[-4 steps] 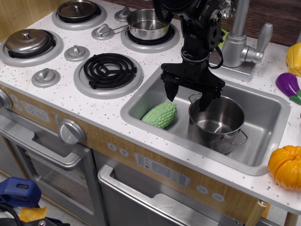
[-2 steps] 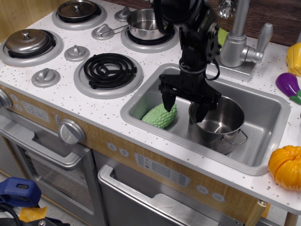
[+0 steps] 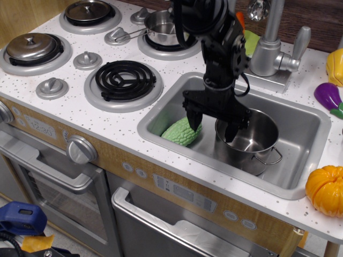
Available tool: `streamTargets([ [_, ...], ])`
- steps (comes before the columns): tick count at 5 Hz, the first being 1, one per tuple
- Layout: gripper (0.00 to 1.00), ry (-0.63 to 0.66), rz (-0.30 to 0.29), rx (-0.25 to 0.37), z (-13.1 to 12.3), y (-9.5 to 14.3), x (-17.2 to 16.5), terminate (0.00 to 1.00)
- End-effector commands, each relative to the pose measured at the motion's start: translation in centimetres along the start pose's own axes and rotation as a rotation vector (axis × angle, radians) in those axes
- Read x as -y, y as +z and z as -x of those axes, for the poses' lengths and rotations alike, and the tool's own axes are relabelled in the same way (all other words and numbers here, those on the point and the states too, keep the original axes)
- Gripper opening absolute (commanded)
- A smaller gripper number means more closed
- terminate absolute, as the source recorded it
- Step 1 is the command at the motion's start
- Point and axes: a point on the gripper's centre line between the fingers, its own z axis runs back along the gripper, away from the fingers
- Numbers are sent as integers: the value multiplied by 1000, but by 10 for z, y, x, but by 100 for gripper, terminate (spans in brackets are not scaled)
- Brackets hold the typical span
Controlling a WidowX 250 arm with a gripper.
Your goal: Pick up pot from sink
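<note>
The shiny steel pot (image 3: 252,140) with wire loop handles stands upright in the silver sink (image 3: 305,155), right of a green bumpy gourd (image 3: 179,133). My black gripper (image 3: 212,124) is open and low in the sink. Its jaws straddle the pot's left rim: the right finger (image 3: 230,131) is inside the pot, the left finger (image 3: 192,122) is outside, just above the gourd. The arm hides the pot's far left handle.
A tall silver faucet (image 3: 270,43) stands behind the sink. A small saucepan (image 3: 163,27) sits on the back burner. Lidded burners and knobs are at the left. A purple eggplant (image 3: 328,97) and an orange pumpkin (image 3: 326,190) lie on the counter at the right.
The gripper has come down further into the sink, its right finger going deeper inside the pot. The pot and gourd have not moved.
</note>
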Motion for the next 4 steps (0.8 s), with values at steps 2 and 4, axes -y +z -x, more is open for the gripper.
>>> streamTargets([
  [2, 100, -11, 29, 51, -13, -3, -7, 0],
  [4, 0, 0, 24, 44, -14, 2, -5, 0],
])
